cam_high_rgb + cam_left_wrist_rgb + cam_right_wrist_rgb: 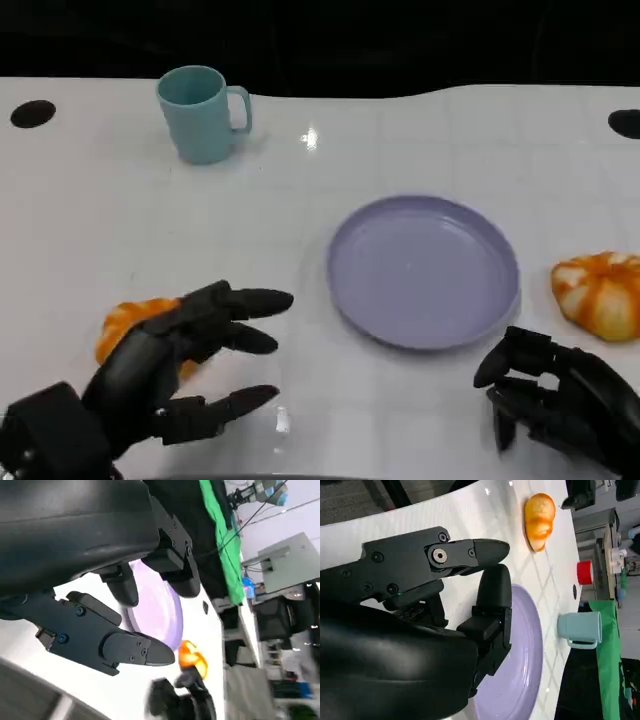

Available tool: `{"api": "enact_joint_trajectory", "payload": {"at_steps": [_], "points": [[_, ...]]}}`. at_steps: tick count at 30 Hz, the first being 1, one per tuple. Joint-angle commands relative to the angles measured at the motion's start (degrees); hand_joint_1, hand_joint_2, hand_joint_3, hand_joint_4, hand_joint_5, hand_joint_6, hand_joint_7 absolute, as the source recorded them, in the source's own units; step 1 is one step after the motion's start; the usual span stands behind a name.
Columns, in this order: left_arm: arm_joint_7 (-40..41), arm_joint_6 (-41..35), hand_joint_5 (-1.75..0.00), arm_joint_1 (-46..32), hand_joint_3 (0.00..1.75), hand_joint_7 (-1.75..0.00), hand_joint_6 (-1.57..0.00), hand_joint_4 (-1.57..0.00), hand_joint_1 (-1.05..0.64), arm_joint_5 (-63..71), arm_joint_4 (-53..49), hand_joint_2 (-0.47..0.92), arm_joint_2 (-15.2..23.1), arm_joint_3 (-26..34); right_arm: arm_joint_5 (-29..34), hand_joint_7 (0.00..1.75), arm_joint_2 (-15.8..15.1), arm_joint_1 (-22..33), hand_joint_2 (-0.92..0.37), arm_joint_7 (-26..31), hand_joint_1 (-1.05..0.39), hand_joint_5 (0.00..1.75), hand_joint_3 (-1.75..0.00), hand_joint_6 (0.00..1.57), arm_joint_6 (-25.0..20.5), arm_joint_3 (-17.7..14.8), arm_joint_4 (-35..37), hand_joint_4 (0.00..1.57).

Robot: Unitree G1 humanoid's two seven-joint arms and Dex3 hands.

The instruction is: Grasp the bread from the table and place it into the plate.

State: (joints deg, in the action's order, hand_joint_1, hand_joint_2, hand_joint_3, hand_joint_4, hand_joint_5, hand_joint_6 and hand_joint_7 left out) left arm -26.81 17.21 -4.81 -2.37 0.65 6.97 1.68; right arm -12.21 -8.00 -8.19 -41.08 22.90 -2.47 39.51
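The bread roll (pixel 135 322) lay on the table (pixel 90 215), partly under the left hand (pixel 175 365), whose fingers were spread and gripped nothing. A second roll (pixel 598 293) sat right of the plate (pixel 424 272). The plate held nothing; no bread was placed yet. The right hand (pixel 560 400) was empty, fingers loosely curled. The mug's (pixel 200 113) contents could not be seen.

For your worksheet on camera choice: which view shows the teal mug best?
The head view: the teal mug stands whole and upright at the table's far left, handle visible. The right wrist view shows the mug small, near the frame's edge beyond the purple plate. I cannot find it in the left wrist view.
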Motion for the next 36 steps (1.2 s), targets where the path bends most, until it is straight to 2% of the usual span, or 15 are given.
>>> {"api": "enact_joint_trajectory", "payload": {"at_steps": [1,3,4,7,9,10,13,17,19,22,25,36], "points": [[5.2,2.9,-1.01,-0.6,0.22,-0.34,-0.39,-0.11,-0.36,7.6,3.4,0.8,3.5,0.0,0.6,1.39,-0.6,1.4,-0.92,0.5,-0.53,1.75,-0.26,0.68,-1.2,0.2,0.2,0.67],[10.0,6.6,-0.94,-0.5,0.2,-0.3,-0.38,-0.1,-0.32,16.9,5.3,0.8,6.2,0.3,0.8,1.38,-0.6,1.5,-0.92,0.8,-0.53,1.75,-0.26,0.68,-1.4,0.3,-0.1,0.67],[11.7,7.5,-0.86,-0.5,0.19,-0.24,-0.39,-0.12,-0.32,19.9,5.8,0.8,7.0,0.3,0.8,1.38,-0.6,1.5,-0.92,0.8,-0.53,1.75,-0.26,0.68,-1.4,0.3,-0.2,0.67],[14.5,7.8,-0.68,-0.6,0.19,-0.14,-0.42,-0.13,-0.3,25.6,7.0,0.8,9.6,-0.1,0.6,1.38,-0.6,1.4,-0.92,0.6,-0.52,1.75,-0.27,0.68,-1.4,0.3,-0.1,0.67],[15.2,6.7,-0.64,-0.8,0.19,-0.12,-0.43,-0.14,-0.29,27.9,8.1,0.8,10.7,-0.5,0.8,1.38,-0.6,1.5,-0.92,0.8,-0.52,1.75,-0.27,0.68,-1.4,0.4,-0.2,0.67],[15.8,6.0,-0.54,-0.7,0.22,-0.08,-0.45,-0.13,-0.21,30.7,9.0,0.75,11.7,-0.6,1.0,1.38,-0.6,1.5,-0.92,1.1,-0.52,1.75,-0.27,0.68,-1.6,0.5,-0.4,0.67],[17.7,4.3,-0.26,-0.6,0.61,-0.01,-0.47,-0.2,-0.09,38.8,11.1,0.47,13.9,-1.2,1.5,1.38,-0.8,1.6,-0.92,1.7,-0.52,1.75,-0.27,0.68,-1.5,0.7,-0.8,0.66],[18.7,1.1,-0.17,-0.5,0.7,0.0,-0.43,-0.19,-0.04,46.2,13.3,0.42,15.4,-2.6,1.3,1.37,-0.7,1.6,-0.92,1.6,-0.52,1.75,-0.27,0.68,-1.5,0.8,-0.8,0.66],[18.1,-1.1,-0.12,-0.2,0.63,0.0,-0.38,-0.18,-0.05,50.3,14.5,0.47,16.2,-3.7,1.3,1.37,-0.7,1.6,-0.92,1.8,-0.52,1.75,-0.27,0.67,-1.7,0.8,-0.9,0.66],[16.3,-4.3,-0.04,0.7,0.25,0.0,-0.32,-0.2,-0.15,55.2,15.3,0.64,17.5,-5.7,1.0,1.37,-0.6,1.8,-0.92,1.7,-0.52,1.75,-0.27,0.68,-2.5,0.8,-1.4,0.66],[13.8,-7.6,-0.02,1.8,0.09,0.0,-0.3,-0.2,-0.22,59.1,15.8,0.69,18.4,-7.7,1.3,1.38,-0.6,1.8,-0.92,1.8,-0.52,1.75,-0.28,0.68,-1.9,0.8,-1.3,0.66],[9.5,-12.9,-0.01,8.1,0.03,0.0,-0.29,-0.2,-0.19,60.9,7.6,0.72,20.1,-13.1,0.9,1.38,-0.7,2.0,-0.92,1.6,-0.53,1.75,-0.27,0.68,-2.7,0.7,-1.6,0.67]]}}
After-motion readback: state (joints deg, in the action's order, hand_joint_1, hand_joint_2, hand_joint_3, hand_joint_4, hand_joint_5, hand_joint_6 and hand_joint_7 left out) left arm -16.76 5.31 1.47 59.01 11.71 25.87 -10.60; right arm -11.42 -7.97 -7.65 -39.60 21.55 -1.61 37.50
